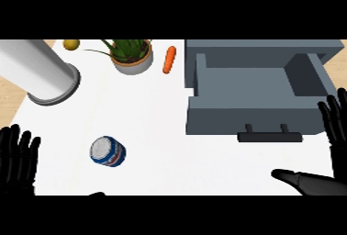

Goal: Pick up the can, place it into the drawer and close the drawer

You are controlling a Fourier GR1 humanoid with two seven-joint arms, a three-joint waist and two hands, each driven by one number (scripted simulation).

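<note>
Can point(108, 151) sits low and left of centre in the frame, alone on the white table point(156, 119), tipped so its pale round top faces up at us, with a blue band and a flash of red on its side. Nothing holds it yet. The left hand point(17, 158) stands at the lower left edge, black fingers straight and spread, a clear gap away from the can. The right hand point(332, 151) shows at the right edge, fingers straight up, thumb stretched low across the bottom right, holding nothing.

My read: the left hand is the closer one, and the can's curved, smooth-looking wall asks for fingers and thumb wrapped across its sides, not its rim, or it may roll.

The grey drawer point(254, 108) lies open at upper right, boxy and flat-walled, dark bar handle point(269, 136) facing down-frame, well apart from the can.

Further out: a leafy plant point(132, 57) in a round pale pot, a slim orange carrot point(169, 59), a small yellow fruit point(71, 44) and a big white cylinder point(37, 73) at upper left.
</note>
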